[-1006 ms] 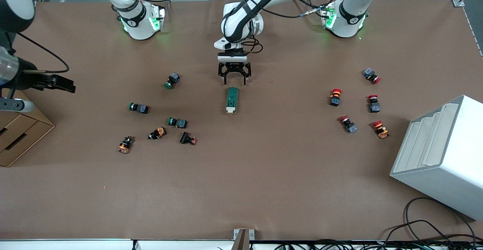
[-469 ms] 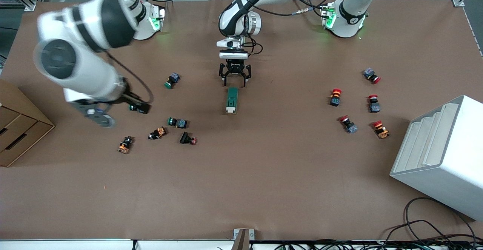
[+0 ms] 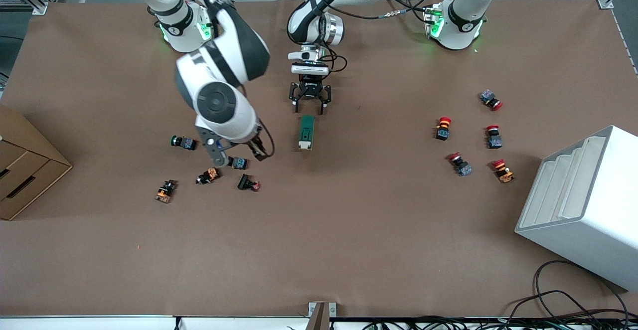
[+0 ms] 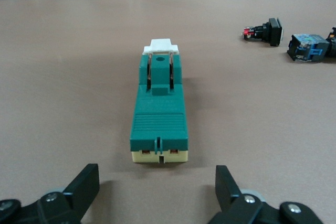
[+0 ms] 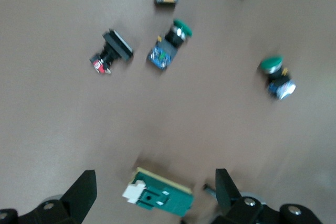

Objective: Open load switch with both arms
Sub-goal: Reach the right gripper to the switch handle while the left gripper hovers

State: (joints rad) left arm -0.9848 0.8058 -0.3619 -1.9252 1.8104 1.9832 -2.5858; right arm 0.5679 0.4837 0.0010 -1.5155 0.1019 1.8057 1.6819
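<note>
The load switch (image 3: 306, 132) lies flat at the table's middle, a dark-green block with a white lever piece at its end nearer the front camera. My left gripper (image 3: 309, 101) hangs low just farther from the camera than the switch. In the left wrist view the left gripper (image 4: 156, 177) is open, and the switch (image 4: 159, 114) lies just ahead of its fingertips, apart from them. The right arm (image 3: 219, 103) reaches over the green buttons beside the switch. My right gripper (image 5: 155, 182) is open in the air, with the switch (image 5: 157, 199) off to its side.
Green and orange push buttons (image 3: 238, 162) lie scattered toward the right arm's end, under and around the right arm. Red push buttons (image 3: 442, 127) lie toward the left arm's end. A white stepped bin (image 3: 583, 205) and a cardboard box (image 3: 25, 170) stand at the table's ends.
The right arm has swung fast from its end of the table toward the middle and is now over the green buttons beside the switch. The left gripper has hardly moved.
</note>
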